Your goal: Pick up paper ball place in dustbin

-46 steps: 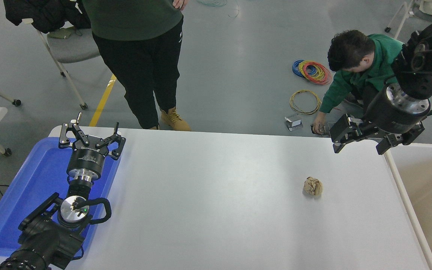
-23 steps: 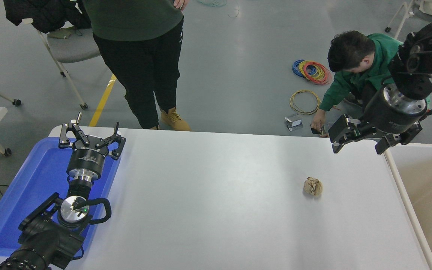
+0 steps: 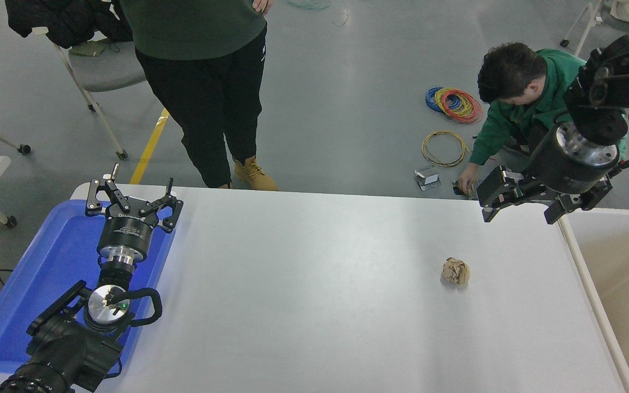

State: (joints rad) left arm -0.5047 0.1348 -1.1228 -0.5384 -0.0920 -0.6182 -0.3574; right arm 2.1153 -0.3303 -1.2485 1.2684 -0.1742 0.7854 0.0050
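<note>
The paper ball (image 3: 455, 271), a small crumpled tan wad, lies by itself on the right half of the white table (image 3: 314, 305). The dustbin (image 3: 617, 284) with a white rim and beige inside stands against the table's right edge. My right gripper (image 3: 519, 215) hangs open in the air above the table's far right corner, beyond the ball and apart from it, with nothing between its fingers. My left gripper (image 3: 131, 204) is parked open over the blue tray at the lower left.
A shallow blue tray (image 3: 30, 295) lies on the table's left end. One person stands at the far side near the left (image 3: 200, 82); another crouches on the floor at the far right (image 3: 516, 103), beside coils of wire (image 3: 454, 103). A chair (image 3: 96, 65) stands at the far left.
My right arm has stayed almost still near the far right corner. The paper ball and the left arm have not moved. The crouching person has shifted a little.
</note>
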